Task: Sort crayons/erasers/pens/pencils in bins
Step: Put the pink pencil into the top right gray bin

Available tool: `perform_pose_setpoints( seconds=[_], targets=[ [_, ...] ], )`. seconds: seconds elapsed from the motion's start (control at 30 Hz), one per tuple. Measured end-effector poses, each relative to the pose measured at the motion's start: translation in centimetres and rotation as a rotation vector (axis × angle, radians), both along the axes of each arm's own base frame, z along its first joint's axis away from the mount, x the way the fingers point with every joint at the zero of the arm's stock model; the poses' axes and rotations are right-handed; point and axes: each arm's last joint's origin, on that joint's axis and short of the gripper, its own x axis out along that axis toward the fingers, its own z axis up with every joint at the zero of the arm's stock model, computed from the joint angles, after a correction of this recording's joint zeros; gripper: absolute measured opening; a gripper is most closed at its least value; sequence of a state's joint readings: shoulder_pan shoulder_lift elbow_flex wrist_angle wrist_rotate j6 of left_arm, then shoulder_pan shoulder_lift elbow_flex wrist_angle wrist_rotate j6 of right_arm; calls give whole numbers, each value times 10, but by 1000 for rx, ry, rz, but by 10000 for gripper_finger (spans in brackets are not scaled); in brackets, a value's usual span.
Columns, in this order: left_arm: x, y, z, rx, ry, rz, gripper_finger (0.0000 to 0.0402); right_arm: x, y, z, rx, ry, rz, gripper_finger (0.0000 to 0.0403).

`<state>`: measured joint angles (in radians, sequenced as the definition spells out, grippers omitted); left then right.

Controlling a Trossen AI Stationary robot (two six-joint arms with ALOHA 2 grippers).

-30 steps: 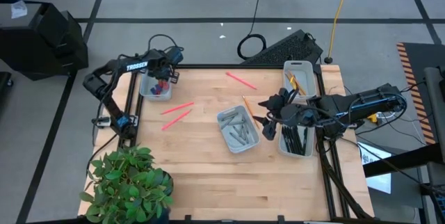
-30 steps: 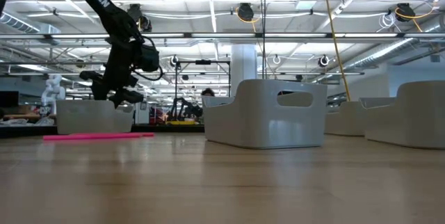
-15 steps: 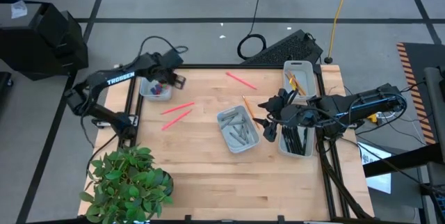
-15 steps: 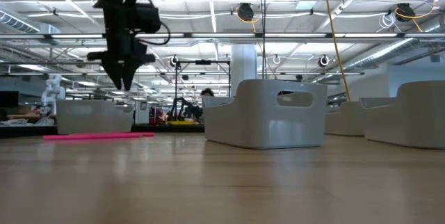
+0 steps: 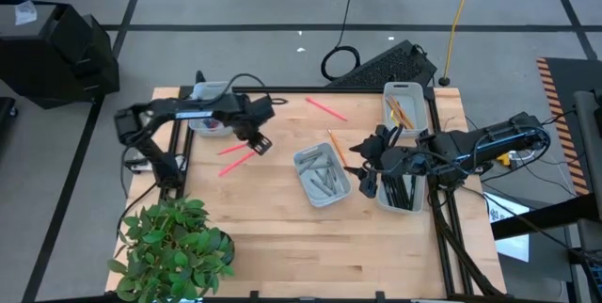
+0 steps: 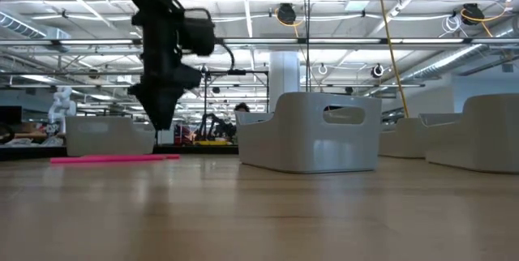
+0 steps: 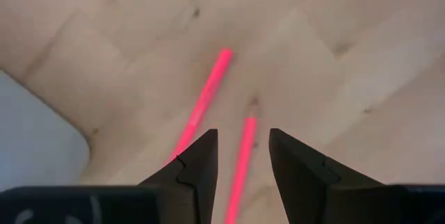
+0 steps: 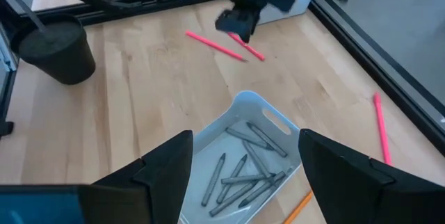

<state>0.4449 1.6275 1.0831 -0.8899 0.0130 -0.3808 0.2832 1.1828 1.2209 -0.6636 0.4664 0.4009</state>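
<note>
Your left pincer hung open above two pink pencils on the desk; your right pincer, seemingly open, waited near the crayon bin.

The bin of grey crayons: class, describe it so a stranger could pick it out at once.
Start at the wooden table and go to its middle. There sits a pale bin, set at a slant, holding short grey crayons. It alone stands mid-table; the other bins hug the edges.

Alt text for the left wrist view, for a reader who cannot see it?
The left hand, fingers open, hovers over a wooden table above two pink pencils lying side by side, one showing between its dark fingers. A corner of a pale bin sits beside them.
</note>
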Motion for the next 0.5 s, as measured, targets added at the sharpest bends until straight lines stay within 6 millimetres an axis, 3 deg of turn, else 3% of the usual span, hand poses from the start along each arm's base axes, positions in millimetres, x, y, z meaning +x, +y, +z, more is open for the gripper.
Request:
perform_pose_setpoints(
  seconds=[0.23,0.5],
  targets=[
    [11,15,-36,-80,232,-150,131,0,0,0,28,-13,-19,254],
    [14,29,-52,-90,299,-215,131,0,0,0,65,-26,-50,254]
  ],
)
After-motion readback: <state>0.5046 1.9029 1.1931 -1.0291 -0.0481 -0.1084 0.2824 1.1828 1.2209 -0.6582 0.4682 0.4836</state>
